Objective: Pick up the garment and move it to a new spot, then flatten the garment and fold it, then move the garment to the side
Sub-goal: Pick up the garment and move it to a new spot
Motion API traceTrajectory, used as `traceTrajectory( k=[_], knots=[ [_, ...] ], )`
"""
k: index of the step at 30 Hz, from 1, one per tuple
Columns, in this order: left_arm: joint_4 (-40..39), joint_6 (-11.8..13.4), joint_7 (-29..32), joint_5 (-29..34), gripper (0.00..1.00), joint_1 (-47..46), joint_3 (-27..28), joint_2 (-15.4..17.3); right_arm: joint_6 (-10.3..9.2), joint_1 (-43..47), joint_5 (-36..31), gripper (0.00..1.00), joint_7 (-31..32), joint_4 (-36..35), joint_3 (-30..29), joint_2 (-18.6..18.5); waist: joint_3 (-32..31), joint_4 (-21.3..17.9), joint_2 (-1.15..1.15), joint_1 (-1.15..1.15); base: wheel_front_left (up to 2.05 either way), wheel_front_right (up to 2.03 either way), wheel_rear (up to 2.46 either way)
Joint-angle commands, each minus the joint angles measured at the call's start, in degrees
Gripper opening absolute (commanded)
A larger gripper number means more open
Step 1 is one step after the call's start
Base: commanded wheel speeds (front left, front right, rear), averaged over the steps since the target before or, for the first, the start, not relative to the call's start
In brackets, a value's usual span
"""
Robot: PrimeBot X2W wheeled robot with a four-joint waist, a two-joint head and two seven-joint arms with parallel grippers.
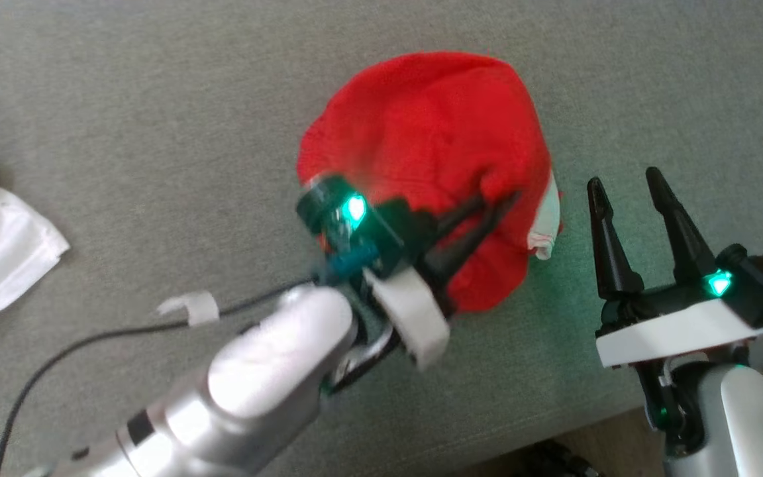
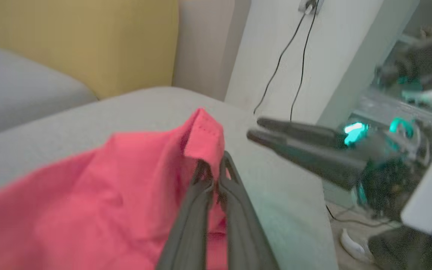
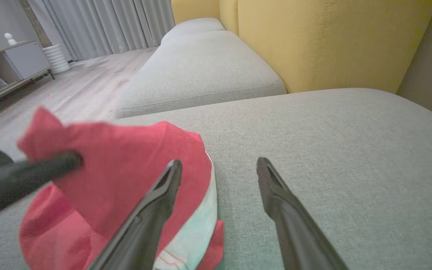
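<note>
The garment [image 1: 434,132] is red (a white patch shows), the cushion [image 1: 156,99] grey, the backrest [image 3: 332,37] yellow.

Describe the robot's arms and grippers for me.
Both the left gripper and right gripper have two long, tapering black fingers, a white wrist bracket and a glowing green light. The forearms are glossy silver; a black cable with a white clip trails the left one.

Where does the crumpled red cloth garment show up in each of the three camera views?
Head view: crumpled red cloth garment at centre, upper half, on the grey fabric cushion.
Left wrist view: lower left, its edge pinched in the shut left pincer.
Right wrist view: lower left, beside the open right pincer.
Shared landmark: the left pincer clamped on the garment.
</note>
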Motion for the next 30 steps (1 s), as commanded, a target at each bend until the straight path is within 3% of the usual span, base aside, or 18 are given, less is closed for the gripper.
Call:
traceTrajectory(
  k=[1,2,9,21,25,30],
  knots=[
    [-0.58,-0.61,-0.12,-0.04,0.8,0.66,0.13,0.68,-0.04,-1.3,0.48,1.0,-0.92,-1.2,1.11,-0.21,0.26,-0.39,0.0,-0.02,0.0,0.0,0.0],
    [0.01,-0.92,-0.76,0.02,1.0,1.29,-0.56,0.89,-0.04,-1.37,0.59,1.0,-1.2,-0.7,1.09,-0.21,-0.1,-0.26,0.0,-0.02,0.0,0.0,0.0],
    [-0.07,-0.56,-7.62,0.8,1.0,5.15,-1.12,2.78,-0.04,-0.79,0.21,1.0,-1.56,1.35,-0.15,-0.21,-5.13,3.38,0.0,-0.02,0.0,0.0,0.0],
    [-4.99,13.12,-16.41,-1.57,1.0,14.54,13.3,12.53,-0.04,1.82,-2.64,1.0,2.88,-0.89,-0.73,-0.2,-12.62,12.79,0.0,-0.02,0.0,0.0,0.0],
    [-4.97,15.51,-17.63,-3.32,1.0,18.78,19.06,15.3,-0.04,2.79,-3.46,1.0,4.33,-1.93,-0.97,-0.2,-14.1,15.54,0.0,-0.02,0.0,0.0,0.0],
    [-5.47,16.68,-17.99,-3.54,1.0,23.55,25.44,16.92,-0.04,4.03,-3.65,1.0,5.38,-2.56,-1.48,-0.2,-15.55,17.46,0.0,-0.02,0.0,0.0,0.0]
  ],
)
